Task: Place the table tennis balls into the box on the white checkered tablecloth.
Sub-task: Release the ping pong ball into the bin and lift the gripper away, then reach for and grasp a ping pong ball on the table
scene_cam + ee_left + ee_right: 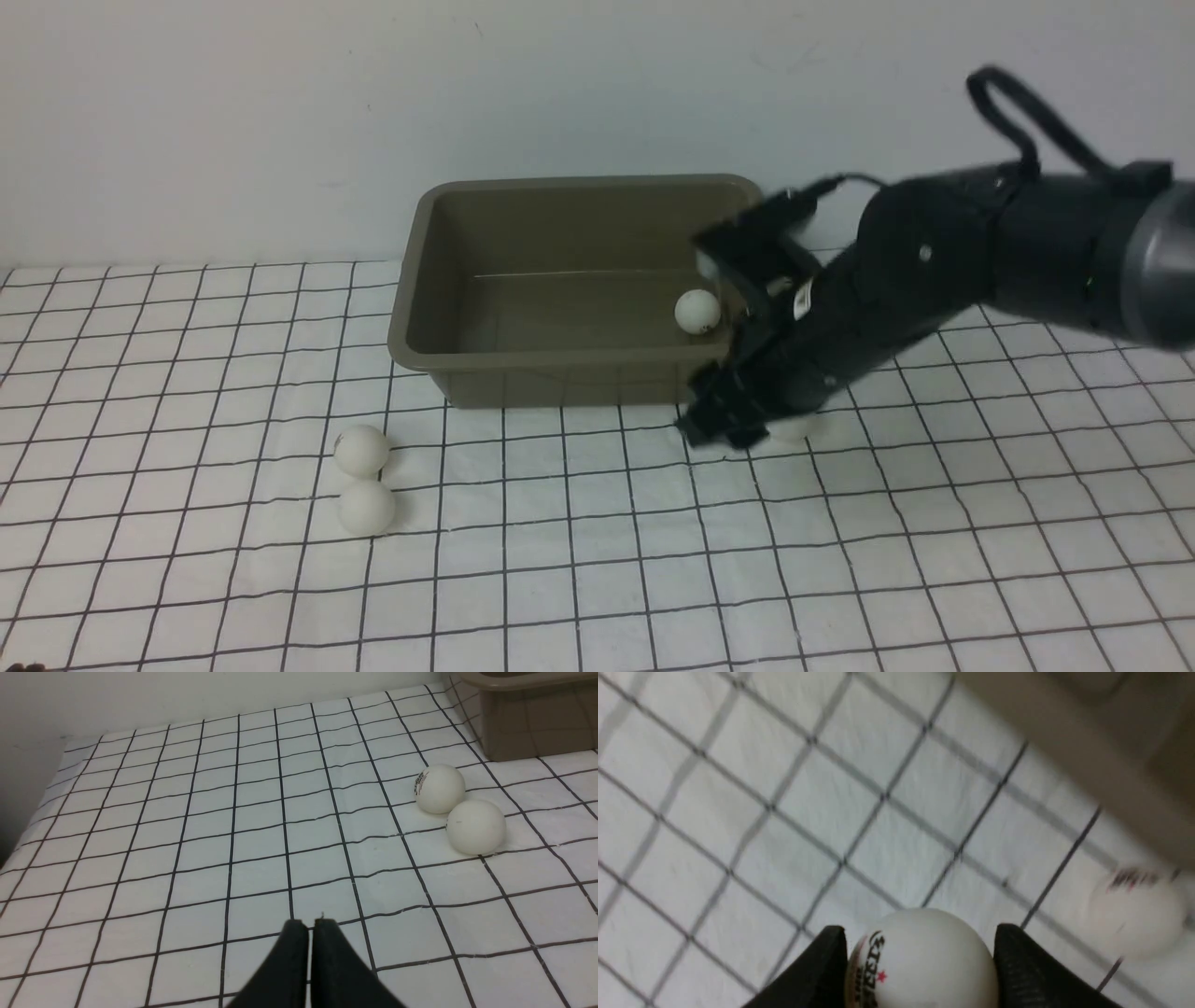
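Print first. The held ball [924, 966] carries dark lettering and a small red star; I can't read the word. The logo ball [439, 788] shows dark print, too small to read.

Table tennis balls, counted:
- One boxed ball [697, 311] lies in the box [560, 383], by its right wall.
- Two sit touching on the white checkered tablecloth [597, 560], front-left of the box: the logo ball and the plain ball [475, 827].
- One is pinched between the right gripper's [922, 927] fingers, by the box's front right corner.
- One blurred ball [1134, 919] lies beside the box wall.

The left gripper's [310, 924] fingers are pressed together, empty.
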### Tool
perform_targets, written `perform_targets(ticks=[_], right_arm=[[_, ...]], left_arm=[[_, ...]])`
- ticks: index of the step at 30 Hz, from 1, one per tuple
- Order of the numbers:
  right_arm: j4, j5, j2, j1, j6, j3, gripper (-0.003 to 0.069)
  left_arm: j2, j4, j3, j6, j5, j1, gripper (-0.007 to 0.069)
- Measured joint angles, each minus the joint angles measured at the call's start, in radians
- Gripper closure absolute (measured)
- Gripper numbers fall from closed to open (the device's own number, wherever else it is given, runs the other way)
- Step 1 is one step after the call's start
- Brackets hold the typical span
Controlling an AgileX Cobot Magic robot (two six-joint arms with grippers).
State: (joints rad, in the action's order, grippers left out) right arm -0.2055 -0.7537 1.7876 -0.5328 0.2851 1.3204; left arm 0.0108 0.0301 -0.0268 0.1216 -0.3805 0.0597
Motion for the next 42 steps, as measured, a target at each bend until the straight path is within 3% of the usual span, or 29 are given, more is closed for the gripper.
perform_targets(ticks=[6, 16, 32, 42], right_arm=[[0.055, 0.050, 0.060, 0.000, 0.022, 0.255, 0.0293], [0.145, 0.024, 0.422, 0.000, 0.024, 0.594, 0.0293], [0.154, -0.024, 0.492, 0.000, 0.046, 0.645, 0.0241], [0.206, -0.165, 0.382, 0.001, 0.043, 0.646, 0.0239]], left_arm=[[0.000, 0.000, 0.000, 0.000, 0.000, 0.000, 0.0629], [0.000, 0.000, 0.000, 0.000, 0.000, 0.000, 0.0629], [0.000, 0.000, 0.000, 0.000, 0.000, 0.000, 0.0629], [0.000, 0.000, 0.000, 0.000, 0.000, 0.000, 0.0629]])
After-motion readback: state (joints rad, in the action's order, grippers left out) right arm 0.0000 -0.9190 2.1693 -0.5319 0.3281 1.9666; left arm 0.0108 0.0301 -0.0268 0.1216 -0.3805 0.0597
